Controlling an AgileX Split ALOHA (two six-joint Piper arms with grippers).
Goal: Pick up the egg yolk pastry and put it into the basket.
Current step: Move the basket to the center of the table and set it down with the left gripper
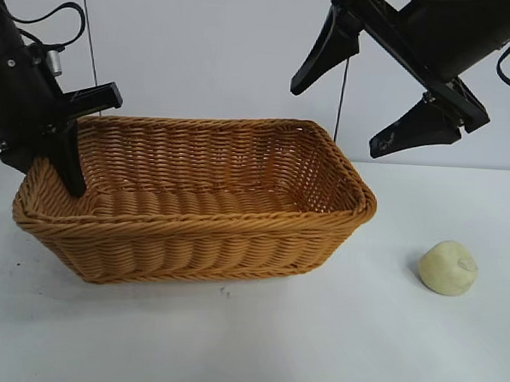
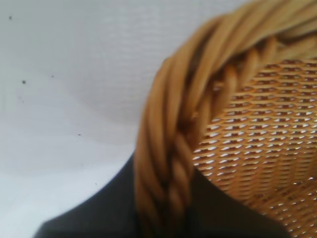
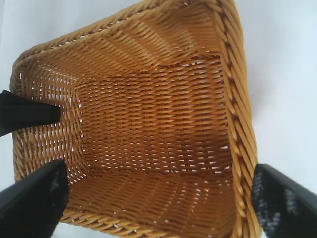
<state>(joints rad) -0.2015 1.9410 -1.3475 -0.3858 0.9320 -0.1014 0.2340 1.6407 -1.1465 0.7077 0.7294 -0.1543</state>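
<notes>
The left gripper [image 1: 60, 159] clamps the braided rim of the basket [image 1: 193, 230], the right gripper [image 1: 362, 98] hangs wide open above it, and the egg yolk pastry [image 1: 448, 268] lies on the table [image 1: 315, 348] beside the basket.

We see an orange-brown basket [image 1: 201, 231], its walls woven in tight horizontal rows and its rim a thick braid of golden-tan strands; pale light shows through the small gaps of the weave. The pastry [image 1: 448, 268] is a pale cream-yellow, plain and matte. The 2 grippers, left [image 1: 69, 147] and right [image 1: 363, 94], are black, like the arms. The table [image 1: 255, 345] is white with a few tiny dark specks, and the wall behind is a flat off-white.
</notes>
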